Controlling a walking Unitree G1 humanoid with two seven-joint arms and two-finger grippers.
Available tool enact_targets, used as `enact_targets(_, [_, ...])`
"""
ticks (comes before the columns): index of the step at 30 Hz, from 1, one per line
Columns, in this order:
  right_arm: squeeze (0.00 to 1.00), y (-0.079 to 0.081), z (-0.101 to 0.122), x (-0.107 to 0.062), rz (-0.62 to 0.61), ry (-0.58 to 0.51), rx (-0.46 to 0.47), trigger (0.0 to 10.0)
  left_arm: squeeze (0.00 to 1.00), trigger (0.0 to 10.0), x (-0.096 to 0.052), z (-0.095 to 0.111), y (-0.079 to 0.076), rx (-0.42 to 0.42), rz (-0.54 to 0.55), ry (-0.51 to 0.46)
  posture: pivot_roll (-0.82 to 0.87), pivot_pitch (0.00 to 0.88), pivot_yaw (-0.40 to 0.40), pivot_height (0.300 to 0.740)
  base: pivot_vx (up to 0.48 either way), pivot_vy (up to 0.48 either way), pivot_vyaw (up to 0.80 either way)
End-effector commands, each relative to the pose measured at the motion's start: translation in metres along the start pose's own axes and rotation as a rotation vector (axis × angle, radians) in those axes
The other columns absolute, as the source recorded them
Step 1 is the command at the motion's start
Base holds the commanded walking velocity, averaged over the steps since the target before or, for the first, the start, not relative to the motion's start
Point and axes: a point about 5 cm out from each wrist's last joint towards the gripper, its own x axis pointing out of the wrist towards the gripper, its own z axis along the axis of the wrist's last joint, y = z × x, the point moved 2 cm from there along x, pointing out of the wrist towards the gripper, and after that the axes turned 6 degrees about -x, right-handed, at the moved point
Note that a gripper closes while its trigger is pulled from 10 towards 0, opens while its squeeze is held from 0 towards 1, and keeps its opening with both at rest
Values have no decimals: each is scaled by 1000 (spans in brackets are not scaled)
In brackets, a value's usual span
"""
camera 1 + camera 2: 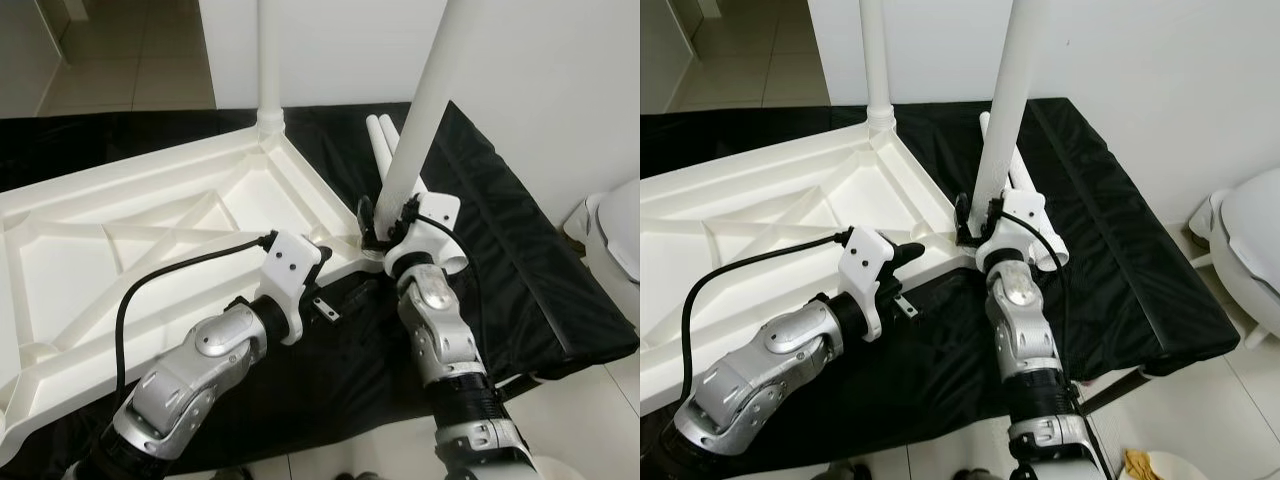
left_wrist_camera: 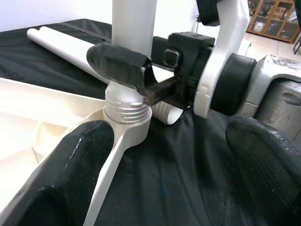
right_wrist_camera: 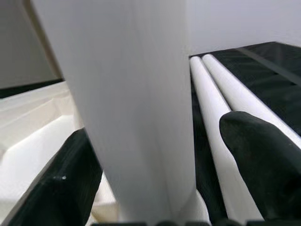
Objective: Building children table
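My right gripper [image 1: 385, 222] is open around the near table leg [image 1: 422, 110], one black finger on each side of the white tube, just above its threaded end. That leg stands tilted in the corner socket [image 2: 123, 123] of the upturned white tabletop [image 1: 110, 250], and several silver-looking threads are exposed above the socket rim (so the leg is not fully seated). My left gripper [image 2: 174, 174] hangs just beside that same corner with its fingers spread wide and nothing between them; one finger [image 2: 70, 169] is at the tabletop's edge, the other [image 2: 263, 160] is over the black cloth.

A second leg [image 1: 269, 55] stands upright in the far corner of the tabletop. Two loose legs [image 3: 221, 103] lie side by side on the black mat [image 1: 520, 260], just behind the near leg. The tabletop lies ribbed side up across this black-covered surface, with pale floor tiles [image 1: 110, 60] and a white wall [image 1: 330, 50] beyond.
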Motion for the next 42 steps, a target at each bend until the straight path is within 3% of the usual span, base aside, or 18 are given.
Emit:
enact_targets(1, [0,1,-3,-3,52,15,17,10000,0,10000,-2,-2,-8,6,-92,22,11,101,-39,740,0,0,0])
enact_targets(6, [0,-3,-6,-5,153,21,16,10000,0,10000,-1,-2,-9,4,-97,22,8,105,-33,740,0,0,0])
enact_targets(7, [0,-7,-8,-6,231,21,4,10000,0,10000,-1,-1,-8,5,-98,23,9,108,-31,740,0,0,0])
enact_targets(14, [0,-13,-8,-5,290,21,-28,10000,0,10000,-1,0,-7,4,-94,21,9,112,-25,740,0,0,0])
enact_targets(22, [0,-34,-12,7,420,41,-114,10000,0,10000,1,2,-5,1,-83,11,13,115,-26,740,0,0,0])
enact_targets(35, [0,-36,-21,13,547,81,-114,10000,0,10000,-1,4,-3,2,-77,11,22,115,-18,740,0,0,0])
enact_targets(36, [0,-36,-22,14,555,84,-117,9373,0,10000,-1,5,-3,1,-78,12,22,114,-18,740,0,0,0])
enact_targets(37, [0,-36,-22,15,560,85,-119,9373,0,10000,-1,5,-3,0,-79,12,22,115,-17,740,0,0,0])
enact_targets(38, [0,-36,-22,15,565,85,-116,6627,0,10000,-1,5,-3,-1,-80,13,21,114,-15,740,0,0,0])
enact_targets(40, [0,-35,-23,15,568,85,-114,6627,0,10000,-1,5,-3,-2,-81,13,21,114,-15,740,0,0,0])
enact_targets(41, [0,-36,-23,16,572,86,-117,0,0,10000,-1,4,-3,-3,-82,14,23,114,-17,740,0,0,0])
enact_targets(42, [0,-36,-23,16,574,90,-104,0,0,10000,-1,4,-3,-2,-83,15,24,115,-17,740,0,0,0])
